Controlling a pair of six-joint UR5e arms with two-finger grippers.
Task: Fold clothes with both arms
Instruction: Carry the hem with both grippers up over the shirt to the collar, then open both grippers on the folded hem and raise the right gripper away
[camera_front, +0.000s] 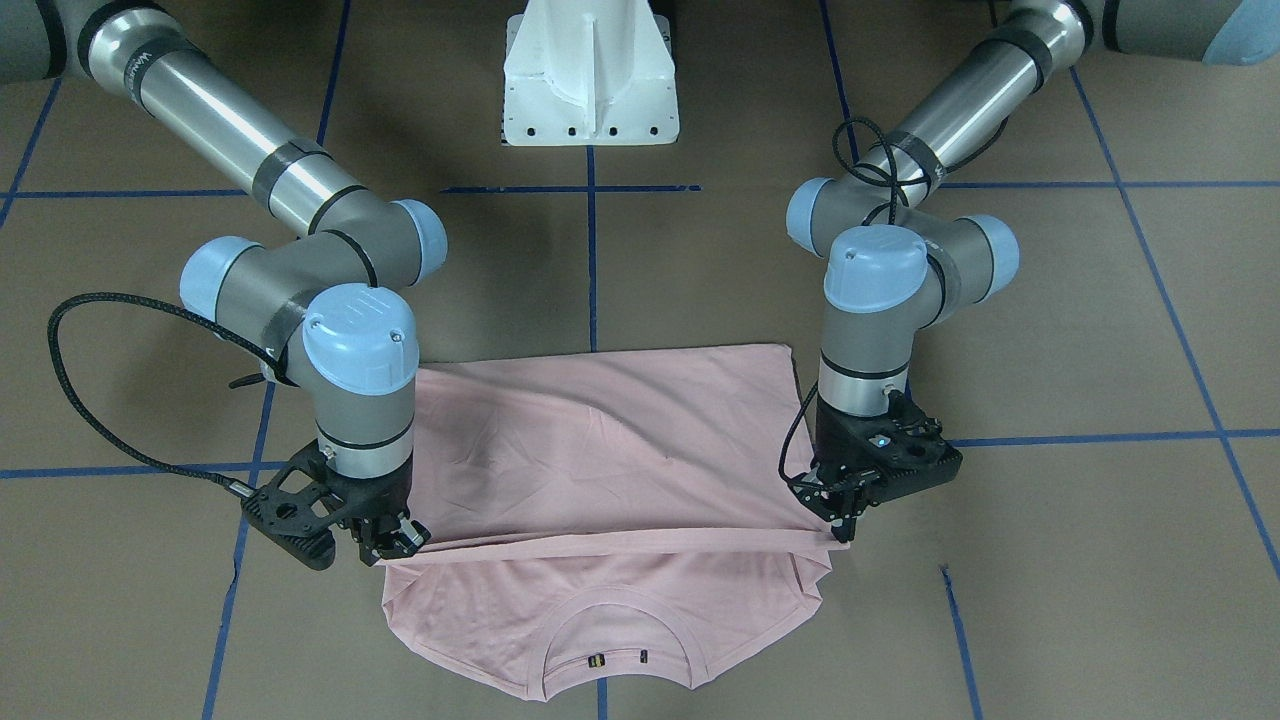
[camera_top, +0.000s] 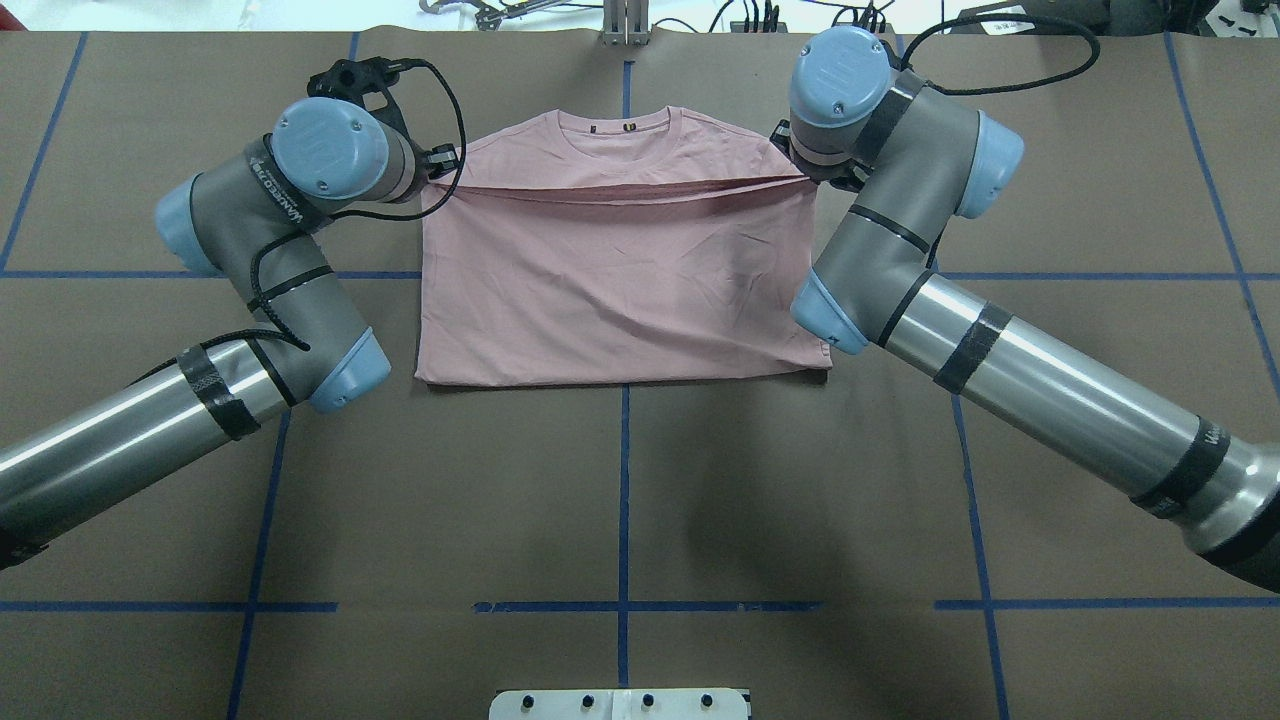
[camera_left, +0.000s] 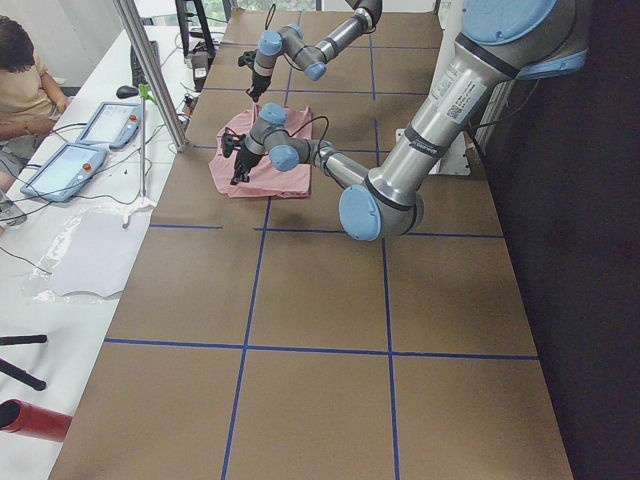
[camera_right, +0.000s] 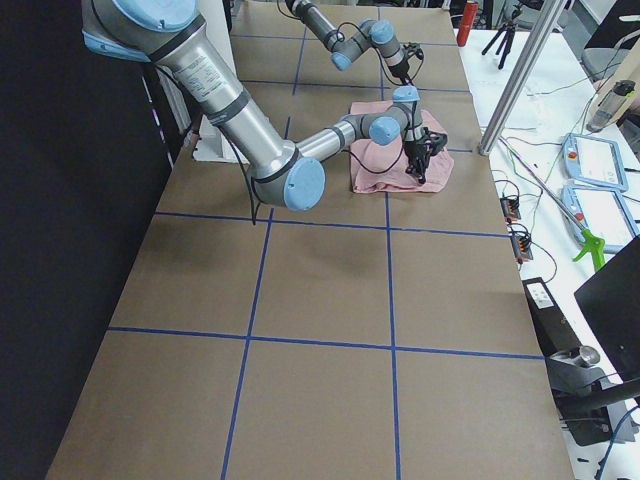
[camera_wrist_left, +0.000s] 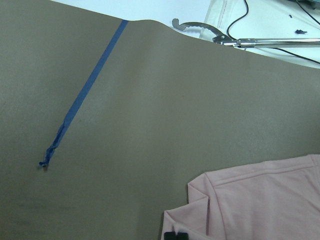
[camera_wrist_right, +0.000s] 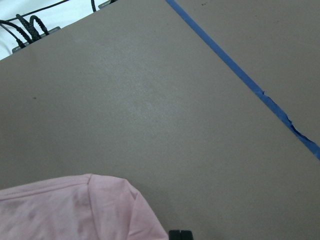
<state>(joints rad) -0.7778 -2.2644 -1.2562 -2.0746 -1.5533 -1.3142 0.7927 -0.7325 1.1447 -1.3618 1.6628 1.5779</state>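
Note:
The pale pink T-shirt (camera_front: 600, 450) lies flat with its plain side up, and its lower part is folded over toward the collar (camera_front: 615, 640). It also shows in the overhead view (camera_top: 620, 270). My left gripper (camera_front: 843, 528) is shut on one corner of the folded-over edge. My right gripper (camera_front: 400, 543) is shut on the other corner. The edge runs taut between them, just short of the collar. In the overhead view the left gripper (camera_top: 440, 165) shows, while the right one is mostly hidden under its wrist. The wrist views show shirt cloth (camera_wrist_left: 260, 200) (camera_wrist_right: 75, 210), brown table, blue tape and some cables.
The white pedestal (camera_front: 590, 80) stands at the robot's side of the table. Blue tape lines (camera_top: 624, 480) cross the brown surface. Metal tools and cables (camera_wrist_left: 225, 37) lie past the far edge. An operator (camera_left: 20, 80) and tablets (camera_left: 85, 140) are at a side table.

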